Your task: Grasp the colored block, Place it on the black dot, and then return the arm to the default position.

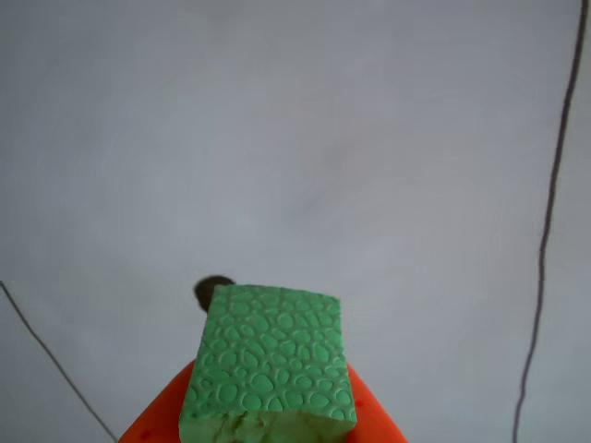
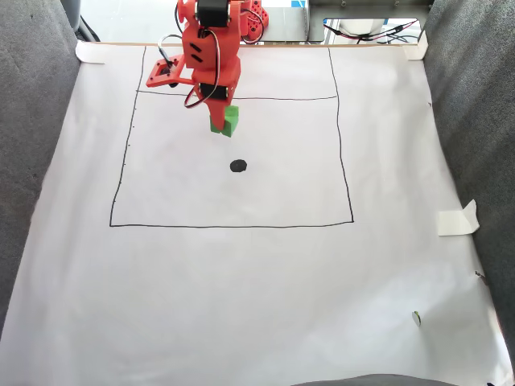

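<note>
Holding the colored block (image 1: 270,365), the gripper (image 1: 263,429) has its orange fingers (image 1: 157,415) clamped on the cube's sides, so we count the grasp done. We see the black dot (image 1: 211,291) peeking out just beyond the block's far edge. In the fixed view the block (image 2: 228,121) hangs short of the dot (image 2: 238,166); placing and return remain.

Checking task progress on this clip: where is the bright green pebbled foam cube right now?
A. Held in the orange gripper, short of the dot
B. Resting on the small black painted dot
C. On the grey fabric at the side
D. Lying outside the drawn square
A: the green foam cube sits between the orange gripper fingers, with the black dot uncovered beyond it.
</note>
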### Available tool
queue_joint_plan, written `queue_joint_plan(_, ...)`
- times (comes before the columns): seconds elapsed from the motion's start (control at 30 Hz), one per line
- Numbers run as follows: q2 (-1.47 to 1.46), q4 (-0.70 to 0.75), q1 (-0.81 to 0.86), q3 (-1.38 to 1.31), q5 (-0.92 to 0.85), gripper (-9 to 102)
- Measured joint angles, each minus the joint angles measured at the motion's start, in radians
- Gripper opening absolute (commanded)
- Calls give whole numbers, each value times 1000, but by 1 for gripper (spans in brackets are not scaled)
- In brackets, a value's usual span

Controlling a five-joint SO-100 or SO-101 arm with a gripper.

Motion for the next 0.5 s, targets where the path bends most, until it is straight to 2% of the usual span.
queue_joint_plan(0.37, -252, 37, -49, -250, -6, 0)
queue_joint_plan(0.5, -353, 100, -71, -393, -3, 0)
